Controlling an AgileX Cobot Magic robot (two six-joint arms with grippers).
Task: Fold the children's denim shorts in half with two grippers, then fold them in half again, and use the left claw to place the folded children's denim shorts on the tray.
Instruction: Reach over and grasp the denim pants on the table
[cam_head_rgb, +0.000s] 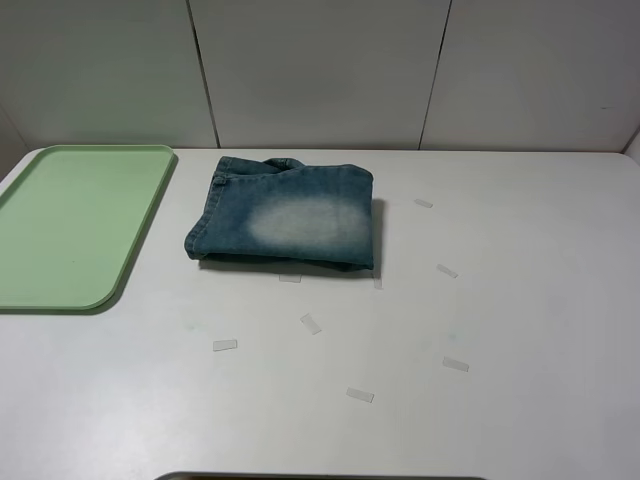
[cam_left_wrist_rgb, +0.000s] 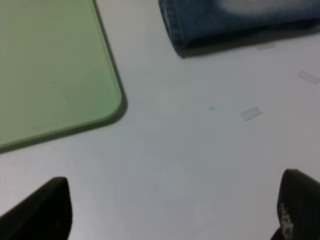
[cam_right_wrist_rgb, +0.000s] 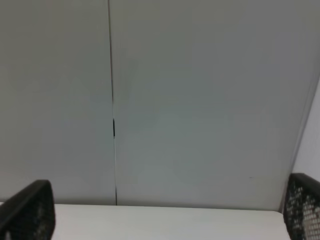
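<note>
The children's denim shorts (cam_head_rgb: 287, 215) lie folded on the white table, a pale faded patch on top, just right of the tray (cam_head_rgb: 75, 225). The pale green tray sits bare at the left edge. Neither arm shows in the exterior high view. In the left wrist view the left claw (cam_left_wrist_rgb: 175, 210) stands open, its two black fingertips (cam_left_wrist_rgb: 42, 210) wide apart over bare table, with the tray's corner (cam_left_wrist_rgb: 55, 75) and the shorts' hem (cam_left_wrist_rgb: 225, 22) beyond. The right gripper (cam_right_wrist_rgb: 167, 212) is open too, its fingertips (cam_right_wrist_rgb: 30, 210) spread and facing the back wall, nothing between them.
Several small strips of clear tape (cam_head_rgb: 310, 323) are stuck on the table in front of and right of the shorts. A panelled grey wall (cam_head_rgb: 320, 70) closes the back. A dark edge (cam_head_rgb: 320, 476) shows at the table's front.
</note>
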